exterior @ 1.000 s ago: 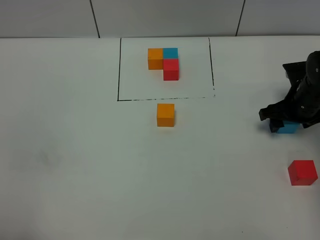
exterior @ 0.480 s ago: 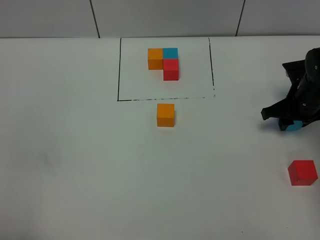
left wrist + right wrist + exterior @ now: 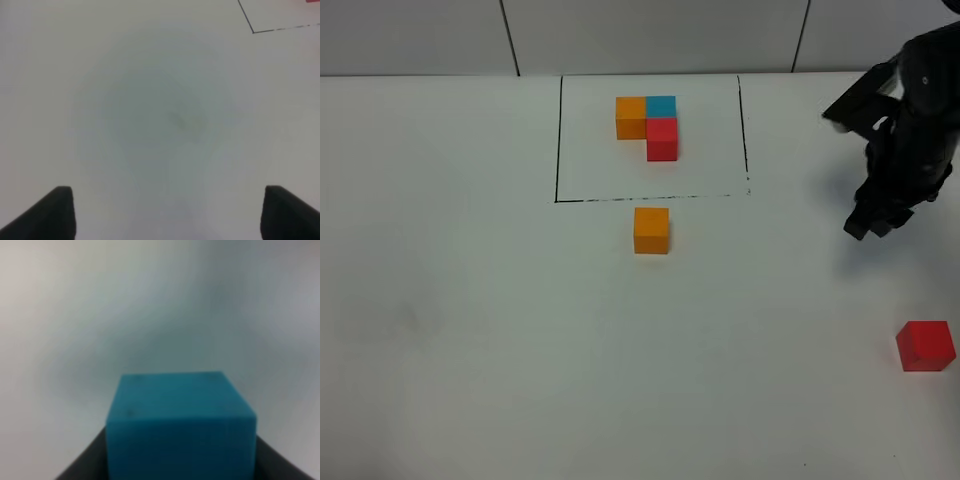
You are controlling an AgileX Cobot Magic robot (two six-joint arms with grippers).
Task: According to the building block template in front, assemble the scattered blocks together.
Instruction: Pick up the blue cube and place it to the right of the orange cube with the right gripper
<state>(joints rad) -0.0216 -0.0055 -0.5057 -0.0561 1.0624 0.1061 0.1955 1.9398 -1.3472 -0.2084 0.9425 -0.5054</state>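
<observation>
The template (image 3: 648, 125), an L of joined orange, blue and red cubes, sits inside a thin black rectangle (image 3: 558, 140) at the back. The loose orange cube (image 3: 651, 230) stands just in front of that rectangle. The loose red cube (image 3: 925, 345) sits at the far right near the front. My right gripper (image 3: 870, 225) is raised off the table at the right and is shut on the teal-blue cube (image 3: 180, 425). That cube shows only in the right wrist view. My left gripper (image 3: 167, 215) is open and empty over bare table.
The white table (image 3: 470, 330) spreads wide to the left and front. A corner of the black rectangle (image 3: 253, 32) shows in the left wrist view. A grey panelled wall (image 3: 650, 35) runs along the table's back edge.
My right gripper closed on the teal-blue cube where it lay and has lifted it up and back off the table. The orange and red cubes have not moved.
</observation>
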